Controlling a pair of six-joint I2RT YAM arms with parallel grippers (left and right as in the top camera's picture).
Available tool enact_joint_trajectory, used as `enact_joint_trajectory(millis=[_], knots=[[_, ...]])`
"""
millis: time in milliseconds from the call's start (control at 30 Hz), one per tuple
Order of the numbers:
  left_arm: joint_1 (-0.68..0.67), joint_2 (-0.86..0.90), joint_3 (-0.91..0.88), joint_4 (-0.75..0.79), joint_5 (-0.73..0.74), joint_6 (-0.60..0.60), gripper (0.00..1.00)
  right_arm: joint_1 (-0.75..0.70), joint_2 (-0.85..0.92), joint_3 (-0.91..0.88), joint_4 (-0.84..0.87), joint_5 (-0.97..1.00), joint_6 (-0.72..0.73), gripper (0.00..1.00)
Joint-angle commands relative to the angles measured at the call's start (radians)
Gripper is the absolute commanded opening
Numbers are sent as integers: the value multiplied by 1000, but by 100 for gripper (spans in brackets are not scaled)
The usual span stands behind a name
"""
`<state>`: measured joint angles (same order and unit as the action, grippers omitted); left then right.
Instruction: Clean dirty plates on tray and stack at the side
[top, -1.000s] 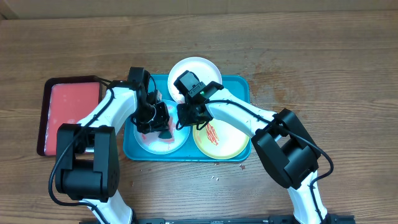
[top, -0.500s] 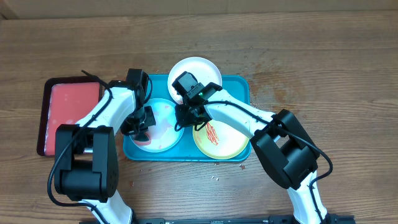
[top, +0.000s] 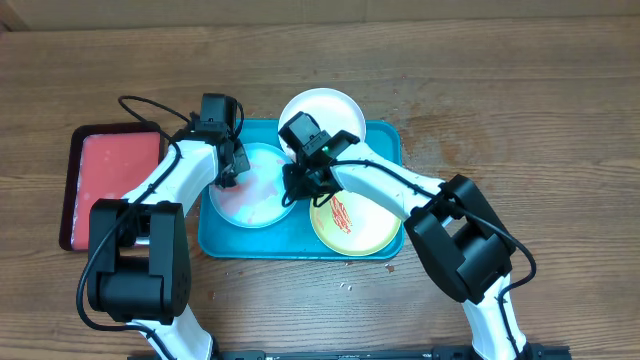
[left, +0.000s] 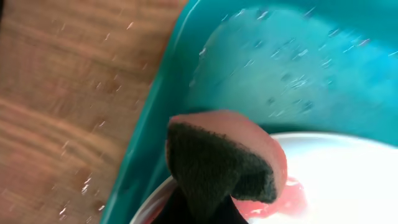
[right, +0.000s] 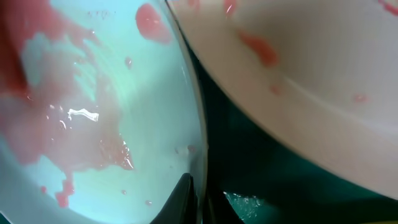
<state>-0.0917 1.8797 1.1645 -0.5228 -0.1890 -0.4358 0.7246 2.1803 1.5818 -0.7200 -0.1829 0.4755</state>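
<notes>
r gripper (right: 199, 202): dark fingers (right: 182, 198) narrow, pinched on the rim of the light blue plate (top: 255, 195) at its rt edge, one finger each side of the thin rim. l gripper (top: 229, 170): clamped on the sponge (left: 214, 165); own fingers barely show in the wrist view. sponge sits at the plate's upper-left edge, touching it, just beside the tray wall.

plates are round, so no long axis. can't tell if the blue one lies flat or is tipped. tray (top: 385, 135) runs long side l-r across the overhead view. blue plate is in its left half, yellow-green rimmed plate (top: 362, 225) in the rt half near the front. white plate (top: 325, 108) hangs over the back rim, partly off the tray.

l gripper is by the tray's left edge, r gripper near the tray centre. r arm crosses above the yellow-green plate's back and right part and hides some of it. red tray (top: 110, 175) w/ dark rim lies left of the teal one, apart from it.

blue plate: smooth, glossy, wet pink-red smears. yellow-green plate: red streaks mid-left. sponge: coarse dark pad, pink-stained edge, wedge-ish, narrowing toward the gripper. tray: teal plastic, droplets, rounded corners. table (top: 520, 120): wood grain.
</notes>
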Motion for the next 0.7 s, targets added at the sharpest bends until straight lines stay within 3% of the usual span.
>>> enact_joint_trajectory(millis=[0, 167, 267, 367, 567, 667], knots=[[7, 14, 1, 52, 81, 13, 4, 6, 12, -10, -21, 18, -38, 4], [7, 14, 1, 11, 344, 76, 4, 6, 12, -10, -22, 18, -38, 4], [7, 14, 1, -70, 404, 78, 4, 6, 12, -10, -21, 18, -38, 4], [8, 14, 1, -154, 367, 119, 4, 6, 12, -10, -21, 18, -38, 4], [8, 14, 1, -269, 92, 132, 4, 6, 12, -10, -21, 18, -37, 4], [8, 14, 1, -298, 40, 139, 4, 6, 12, -10, -19, 18, -37, 4]])
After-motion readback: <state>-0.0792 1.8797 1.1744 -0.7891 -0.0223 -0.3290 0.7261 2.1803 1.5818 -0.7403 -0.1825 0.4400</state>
